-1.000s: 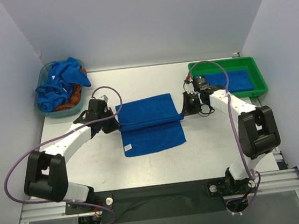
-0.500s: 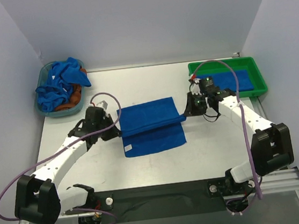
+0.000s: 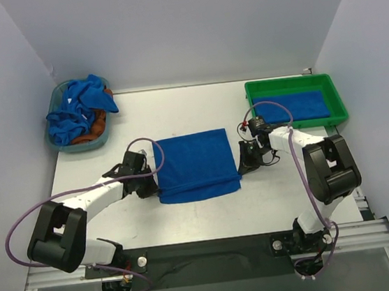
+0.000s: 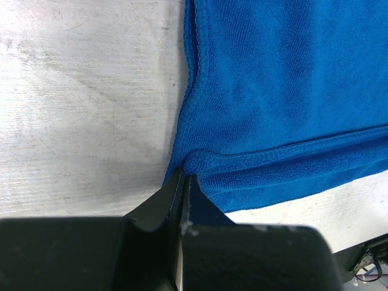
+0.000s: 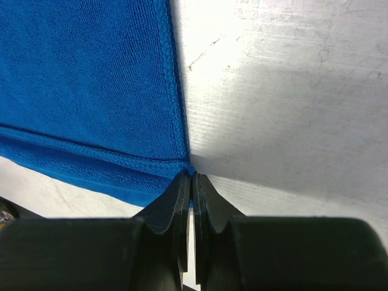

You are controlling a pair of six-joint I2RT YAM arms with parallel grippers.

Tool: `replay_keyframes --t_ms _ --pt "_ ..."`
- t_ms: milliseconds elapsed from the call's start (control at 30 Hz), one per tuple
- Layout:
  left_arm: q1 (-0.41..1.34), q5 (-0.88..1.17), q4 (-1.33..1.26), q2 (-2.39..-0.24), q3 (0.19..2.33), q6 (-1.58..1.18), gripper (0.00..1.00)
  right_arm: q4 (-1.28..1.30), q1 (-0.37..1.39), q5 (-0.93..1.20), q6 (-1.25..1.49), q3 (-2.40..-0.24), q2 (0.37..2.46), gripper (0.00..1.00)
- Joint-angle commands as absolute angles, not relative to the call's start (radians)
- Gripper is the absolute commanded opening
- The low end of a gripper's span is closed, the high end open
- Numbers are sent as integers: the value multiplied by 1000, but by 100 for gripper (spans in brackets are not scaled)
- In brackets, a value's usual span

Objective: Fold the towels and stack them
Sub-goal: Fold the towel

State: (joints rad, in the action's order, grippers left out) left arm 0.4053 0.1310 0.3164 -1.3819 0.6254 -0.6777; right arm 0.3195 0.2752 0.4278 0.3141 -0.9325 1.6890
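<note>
Here, green tray (image 3: 292,79) holds one blue towel (image 3: 302,104); basket (image 3: 75,148) holds crumpled towels (image 3: 77,106).

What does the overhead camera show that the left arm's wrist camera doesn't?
Only the overhead view shows the whole scene: the right gripper at the right-hand corner of the blue towel, the bin of crumpled towels, and the green tray holding a folded towel. Only the wrist view shows, close up, the left gripper pinched shut on its corner, the stitched hem, and scratches on the table. Both show the blue towel lying doubled on the table.
</note>
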Motion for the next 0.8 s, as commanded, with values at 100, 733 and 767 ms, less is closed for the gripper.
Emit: replay_keyframes --t_ms 100,733,767 --pt "393 -43 402 -1379 632 -650 6 367 247 301 291 -927 1661 2" --pt "491 -55 598 -1035 778 -635 83 436 426 255 290 -966 1347 50" --pt "498 -60 595 -1075 794 -631 82 436 436 244 291 -979 1359 50"
